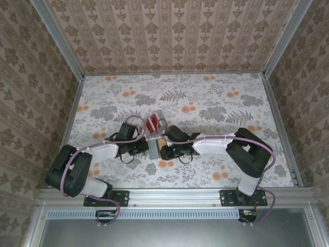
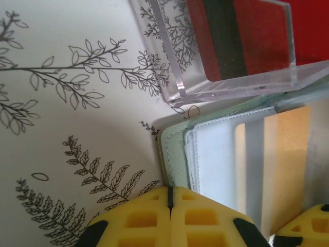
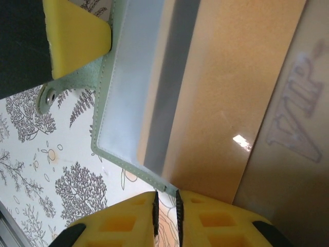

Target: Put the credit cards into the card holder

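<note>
Now, step: easing 1 tan credit card into the clear sleeve of the card holder (partly in).
Left gripper: fingers together, resting on the holder's green flap.
Right gripper: thin slit between fingers; whether it grips the card cannot be told.
Next: push the card straight along the sleeve, fully home.

Top external: set high, faced downward.
Wrist views: held close.
Shared: flat grey-green folding card holder, thin tan-orange credit card.

I see a grey-green holder, a tan-orange card with a grey stripe, yellow pads, and a white fern-print table.
</note>
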`<move>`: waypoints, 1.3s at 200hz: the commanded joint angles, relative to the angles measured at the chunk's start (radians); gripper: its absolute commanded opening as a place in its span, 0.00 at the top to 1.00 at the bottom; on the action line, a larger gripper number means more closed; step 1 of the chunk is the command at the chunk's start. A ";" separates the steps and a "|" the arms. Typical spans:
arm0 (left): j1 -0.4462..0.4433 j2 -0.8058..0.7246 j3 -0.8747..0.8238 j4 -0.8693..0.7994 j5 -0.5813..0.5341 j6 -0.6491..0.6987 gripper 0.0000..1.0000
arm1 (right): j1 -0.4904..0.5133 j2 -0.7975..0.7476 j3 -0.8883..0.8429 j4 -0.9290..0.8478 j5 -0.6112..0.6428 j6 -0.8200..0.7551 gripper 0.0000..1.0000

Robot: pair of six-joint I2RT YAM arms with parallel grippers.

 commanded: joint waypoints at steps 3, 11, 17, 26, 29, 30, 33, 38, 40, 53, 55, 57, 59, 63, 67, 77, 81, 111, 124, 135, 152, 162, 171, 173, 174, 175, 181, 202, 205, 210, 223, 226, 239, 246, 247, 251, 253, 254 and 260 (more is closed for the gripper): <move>-0.009 -0.010 -0.024 -0.042 0.004 -0.016 1.00 | 0.007 0.033 0.039 0.017 -0.008 0.014 0.81; -0.009 -0.013 -0.024 -0.044 0.002 -0.016 1.00 | 0.008 0.032 0.044 0.016 -0.015 0.012 0.80; -0.009 -0.016 -0.025 -0.047 0.002 -0.015 1.00 | 0.007 0.027 0.046 0.014 -0.019 0.011 0.80; -0.009 -0.018 -0.024 -0.049 -0.002 -0.014 1.00 | 0.007 0.015 0.049 -0.003 -0.020 0.005 0.81; -0.009 -0.019 -0.023 -0.049 -0.001 -0.014 1.00 | 0.008 0.011 0.050 -0.009 -0.018 0.002 0.81; -0.009 -0.018 -0.023 -0.050 -0.002 -0.014 1.00 | 0.008 0.008 0.050 -0.009 -0.018 0.001 0.81; -0.009 -0.017 -0.022 -0.050 -0.002 -0.013 1.00 | 0.008 0.003 0.050 -0.018 -0.017 -0.001 0.81; -0.009 -0.018 -0.022 -0.049 -0.003 -0.012 1.00 | 0.007 -0.010 0.050 -0.032 -0.014 -0.006 0.81; -0.009 -0.017 -0.021 -0.050 -0.002 -0.012 1.00 | 0.006 -0.016 0.050 -0.036 -0.011 -0.007 0.81; -0.009 -0.014 -0.022 -0.047 -0.002 -0.014 1.00 | 0.004 -0.053 0.049 -0.065 0.001 -0.018 0.80; -0.009 -0.013 -0.022 -0.046 -0.002 -0.013 1.00 | 0.003 -0.058 0.050 -0.073 0.002 -0.019 0.80; -0.009 -0.013 -0.022 -0.046 -0.002 -0.012 1.00 | 0.003 -0.064 0.049 -0.075 0.003 -0.020 0.80; -0.009 -0.013 -0.021 -0.046 -0.002 -0.011 1.00 | 0.001 -0.069 0.050 -0.080 0.004 -0.022 0.80; -0.009 -0.011 -0.021 -0.046 -0.002 -0.011 1.00 | 0.000 -0.079 0.050 -0.090 0.004 -0.024 0.80; -0.009 -0.010 -0.020 -0.046 -0.003 -0.010 1.00 | -0.004 -0.089 0.050 -0.097 0.004 -0.027 0.80; -0.009 -0.007 -0.020 -0.045 -0.001 -0.010 1.00 | -0.012 -0.111 0.049 -0.110 0.011 -0.032 0.80; -0.009 -0.006 -0.020 -0.043 0.000 -0.009 1.00 | -0.018 -0.117 0.049 -0.115 0.015 -0.033 0.80; -0.009 -0.007 -0.024 -0.032 0.004 -0.015 1.00 | -0.069 -0.108 0.057 -0.128 0.032 -0.037 0.79; -0.009 -0.008 -0.024 -0.032 0.006 -0.015 1.00 | -0.079 -0.080 0.078 -0.143 0.033 -0.041 0.79; -0.009 -0.011 -0.026 -0.033 0.005 -0.016 1.00 | -0.080 -0.053 0.098 -0.142 0.028 -0.043 0.78; -0.009 -0.014 -0.030 -0.033 0.003 -0.016 1.00 | -0.078 -0.011 0.127 -0.133 0.013 -0.041 0.78; -0.009 -0.013 -0.032 -0.030 0.002 -0.017 1.00 | -0.072 0.017 0.154 -0.145 0.017 -0.048 0.78; -0.009 -0.013 -0.034 -0.026 0.004 -0.017 1.00 | -0.066 0.040 0.178 -0.162 0.023 -0.061 0.78; -0.009 -0.013 -0.036 -0.025 0.004 -0.019 1.00 | -0.065 0.043 0.183 -0.164 0.025 -0.065 0.78; -0.009 -0.013 -0.036 -0.025 0.004 -0.019 1.00 | -0.063 0.045 0.185 -0.165 0.025 -0.065 0.78; -0.009 -0.013 -0.035 -0.025 0.004 -0.019 1.00 | -0.062 0.049 0.189 -0.168 0.026 -0.067 0.78; -0.009 -0.013 -0.037 -0.024 0.004 -0.019 1.00 | -0.059 0.060 0.198 -0.172 0.027 -0.069 0.78; -0.009 -0.013 -0.043 -0.016 0.002 -0.023 1.00 | -0.058 0.106 0.228 -0.190 0.026 -0.073 0.78; -0.009 -0.013 -0.043 -0.017 0.002 -0.023 1.00 | -0.057 0.111 0.231 -0.191 0.028 -0.074 0.78; -0.009 -0.012 -0.044 -0.015 0.003 -0.024 1.00 | -0.055 0.120 0.236 -0.193 0.029 -0.076 0.78; -0.009 -0.013 -0.047 -0.009 0.005 -0.028 1.00 | -0.048 0.140 0.254 -0.205 0.034 -0.081 0.78; -0.009 -0.013 -0.049 -0.008 0.005 -0.028 1.00 | -0.045 0.143 0.257 -0.206 0.033 -0.081 0.78; -0.009 -0.011 -0.049 -0.007 0.004 -0.028 1.00 | -0.037 0.160 0.270 -0.200 0.024 -0.078 0.78; -0.009 -0.011 -0.049 -0.007 0.004 -0.028 1.00 | -0.032 0.170 0.278 -0.196 0.018 -0.077 0.78; -0.009 -0.011 -0.049 -0.007 0.004 -0.028 1.00 | -0.032 0.170 0.279 -0.196 0.018 -0.076 0.78; -0.009 -0.011 -0.048 -0.007 0.004 -0.029 1.00 | -0.030 0.175 0.284 -0.194 0.016 -0.074 0.78; -0.009 -0.011 -0.048 -0.007 0.004 -0.029 1.00 | -0.028 0.178 0.286 -0.193 0.015 -0.074 0.78; -0.009 -0.011 -0.048 -0.007 0.005 -0.029 1.00 | -0.027 0.179 0.287 -0.193 0.014 -0.072 0.78; -0.009 -0.012 -0.046 -0.007 0.005 -0.027 1.00 | -0.024 0.186 0.294 -0.189 0.010 -0.069 0.78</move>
